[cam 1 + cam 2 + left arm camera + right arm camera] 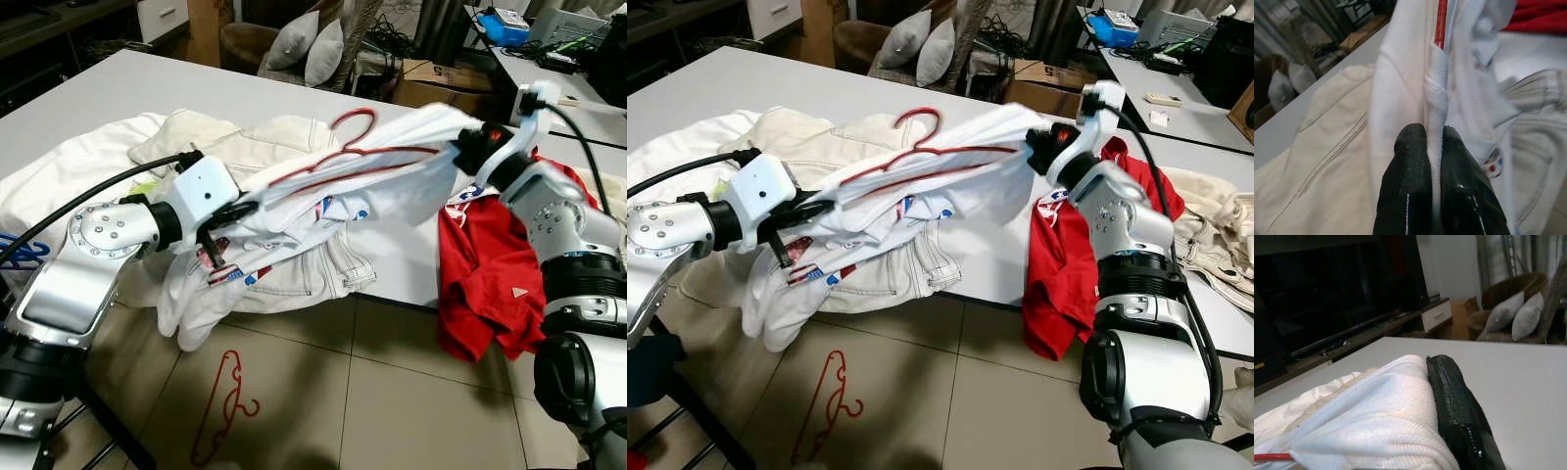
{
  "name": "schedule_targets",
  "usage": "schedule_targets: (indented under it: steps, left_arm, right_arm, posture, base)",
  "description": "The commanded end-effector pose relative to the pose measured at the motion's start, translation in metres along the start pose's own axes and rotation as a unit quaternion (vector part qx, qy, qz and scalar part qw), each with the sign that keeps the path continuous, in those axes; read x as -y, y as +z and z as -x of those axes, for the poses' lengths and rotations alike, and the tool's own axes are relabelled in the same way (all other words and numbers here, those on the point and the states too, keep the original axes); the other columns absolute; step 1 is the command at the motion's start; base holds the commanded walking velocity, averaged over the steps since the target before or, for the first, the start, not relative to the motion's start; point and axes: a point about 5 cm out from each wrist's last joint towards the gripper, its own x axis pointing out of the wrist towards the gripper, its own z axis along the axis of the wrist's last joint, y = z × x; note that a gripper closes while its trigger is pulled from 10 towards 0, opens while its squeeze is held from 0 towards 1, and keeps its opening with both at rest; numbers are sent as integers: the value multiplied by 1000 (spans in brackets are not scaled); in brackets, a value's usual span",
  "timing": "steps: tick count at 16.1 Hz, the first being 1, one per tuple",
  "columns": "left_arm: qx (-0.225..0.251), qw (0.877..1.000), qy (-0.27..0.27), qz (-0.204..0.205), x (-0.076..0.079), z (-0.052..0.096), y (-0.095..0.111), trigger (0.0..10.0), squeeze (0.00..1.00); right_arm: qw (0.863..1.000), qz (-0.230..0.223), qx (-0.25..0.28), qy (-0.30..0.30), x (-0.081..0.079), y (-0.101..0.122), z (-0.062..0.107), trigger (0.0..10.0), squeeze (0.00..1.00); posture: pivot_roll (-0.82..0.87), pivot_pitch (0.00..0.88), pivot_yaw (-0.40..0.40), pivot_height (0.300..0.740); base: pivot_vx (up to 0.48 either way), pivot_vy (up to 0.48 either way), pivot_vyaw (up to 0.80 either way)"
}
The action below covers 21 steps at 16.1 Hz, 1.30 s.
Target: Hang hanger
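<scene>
A white shirt (392, 162) is stretched in the air between my two grippers, above the front edge of the white table (108, 93). A red wire hanger (355, 149) sits inside the shirt, its hook poking out at the top. My left gripper (227, 217) is shut on the shirt's upper edge; in the left wrist view the fingers (1410, 196) pinch a twisted white seam below the red hanger wire (1440, 22). My right gripper (468, 144) is shut on the shirt's other end, where one black finger (1457, 406) presses against the cloth.
Cream jeans (294, 264) and other pale clothes lie under the shirt. A red shirt (485, 274) hangs over the table's front edge. A second red hanger (223, 401) lies on the tiled floor. Cushions (313, 44) and desks stand behind.
</scene>
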Motion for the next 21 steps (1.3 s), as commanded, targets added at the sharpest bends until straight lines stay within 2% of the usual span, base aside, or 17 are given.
schedule_targets:
  steps: [1,2,3,4,5,9,10,11,12,13,15,17,19,21]
  left_arm:
    - [-20,1000,12,-14,-5,1,-3,0,0]
    - [-28,997,17,-73,-7,2,0,0,0]
    - [-32,994,35,-103,-10,2,1,0,0]
    - [-28,991,52,-116,-12,1,3,0,0]
    - [-31,990,59,-124,-12,0,4,0,0]
    - [-31,990,64,-125,-5,-8,3,0,0]
    - [-26,990,43,-134,0,-9,4,0,0]
    - [5,990,-19,-138,11,-8,7,0,0]
    - [18,991,-27,-129,12,-7,8,0,0]
    - [24,990,-57,-124,13,0,8,0,0]
    - [9,988,-95,-122,12,10,1,0,0]
    - [-33,988,-74,-132,0,16,-9,0,0]
    - [-64,987,-43,-141,-11,20,-16,0,0]
    - [-63,985,-76,-140,-6,23,-16,0,0]
  right_arm:
    - [999,6,26,-18,7,14,8,3569,0]
    - [998,-7,34,-48,13,15,9,9529,0]
    - [998,-18,37,-56,15,14,10,8471,0]
    - [998,-28,39,-51,13,12,9,3412,0]
    - [998,-31,38,-43,10,9,9,0,0]
    - [999,-29,36,-24,2,4,8,0,0]
    - [999,-28,36,-18,0,2,8,0,0]
    - [999,-24,35,-26,1,0,8,0,0]
    - [999,-22,35,-31,2,0,9,0,0]
    - [998,-24,38,-37,3,0,9,0,0]
    - [998,-16,33,-41,5,2,10,0,0]
    - [999,19,8,-45,10,-1,15,0,0]
    - [999,29,2,-45,13,0,18,0,0]
    - [991,122,-39,-38,12,-3,19,0,0]
  posture:
    - [194,0,-123,740]
    - [197,0,-119,740]
    - [199,0,-116,740]
    - [199,0,-116,740]
    - [201,0,-110,740]
    - [209,0,-99,740]
    - [210,0,-95,740]
    - [212,0,-92,740]
    - [207,0,-91,740]
    - [204,0,-89,740]
    - [187,0,-88,740]
    - [185,0,-95,740]
    - [185,0,-98,740]
    - [184,0,-97,740]
  base:
    - [0,0,0]
    - [0,0,0]
    - [0,0,0]
    - [0,0,0]
    - [0,0,0]
    - [0,0,0]
    - [0,0,0]
    - [0,0,0]
    - [0,0,0]
    - [0,0,0]
    - [0,0,0]
    - [0,0,0]
    - [0,0,0]
    - [0,0,0]
